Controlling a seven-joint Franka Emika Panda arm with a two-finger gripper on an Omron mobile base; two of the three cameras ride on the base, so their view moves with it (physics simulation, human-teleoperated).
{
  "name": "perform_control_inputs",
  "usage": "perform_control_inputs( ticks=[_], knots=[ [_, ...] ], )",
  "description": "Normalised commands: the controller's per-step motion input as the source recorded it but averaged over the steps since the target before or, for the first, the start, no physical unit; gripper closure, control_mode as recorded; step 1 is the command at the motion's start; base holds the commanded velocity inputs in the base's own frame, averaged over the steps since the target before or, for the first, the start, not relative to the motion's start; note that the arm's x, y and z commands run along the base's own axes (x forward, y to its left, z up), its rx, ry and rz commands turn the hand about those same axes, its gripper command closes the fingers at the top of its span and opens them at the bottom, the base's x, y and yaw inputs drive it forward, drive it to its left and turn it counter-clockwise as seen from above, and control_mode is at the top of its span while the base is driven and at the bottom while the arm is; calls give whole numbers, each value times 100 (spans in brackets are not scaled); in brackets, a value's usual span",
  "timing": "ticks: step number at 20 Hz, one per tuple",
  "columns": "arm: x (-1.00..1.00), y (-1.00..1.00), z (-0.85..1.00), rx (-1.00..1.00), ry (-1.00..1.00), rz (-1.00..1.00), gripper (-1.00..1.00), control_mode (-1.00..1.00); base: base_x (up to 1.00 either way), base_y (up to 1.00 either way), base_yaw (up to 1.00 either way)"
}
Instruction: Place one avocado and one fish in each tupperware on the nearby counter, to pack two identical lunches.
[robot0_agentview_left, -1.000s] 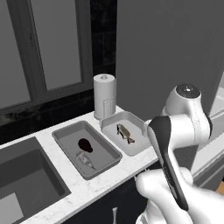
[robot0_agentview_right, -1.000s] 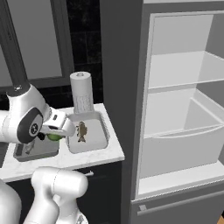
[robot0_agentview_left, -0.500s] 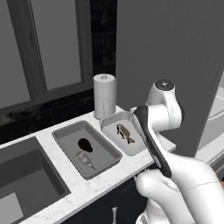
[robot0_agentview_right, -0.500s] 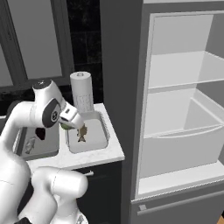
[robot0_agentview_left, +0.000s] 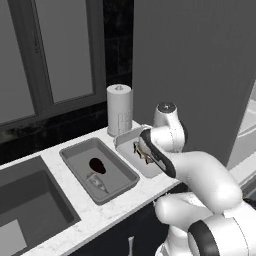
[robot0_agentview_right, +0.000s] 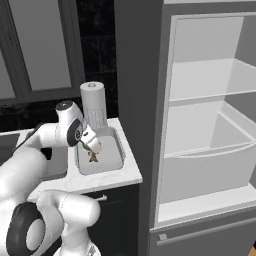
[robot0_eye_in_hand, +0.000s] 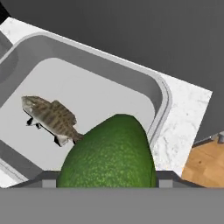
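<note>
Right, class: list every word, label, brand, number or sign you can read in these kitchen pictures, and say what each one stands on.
None can be read.
The white cylinder behind the off-white tray carries faint grey marks, too small and blurred to read.
The green avocado, the olive-brown fish, the grey tray and the counter bear no print.

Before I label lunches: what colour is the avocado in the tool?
Bright green avocado, clearest in the hand view.

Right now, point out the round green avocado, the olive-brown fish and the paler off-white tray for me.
Round bright green avocado (robot0_eye_in_hand: 109, 153), hand view, middle of its skin.
Short olive-brown fish (robot0_eye_in_hand: 50, 117), hand view, mid-body.
Paler off-white rectangular tray (robot0_eye_in_hand: 164, 98), hand view, rounded corner rim.
</note>
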Motion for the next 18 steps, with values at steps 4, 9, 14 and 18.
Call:
perform_control_inputs(
  ticks=[4, 9, 14, 18],
  knots=[
    [91, -6, -35, 8, 4, -11, 100, -100, 0, 0, 0],
    [75, -13, -42, 7, 9, -3, 100, -100, 0, 0, 0],
    [39, 1, -38, 0, 3, -1, -100, -100, 0, 0, 0],
    [12, 0, -3, 0, 0, -3, -100, -100, 0, 0, 0]
  ],
)
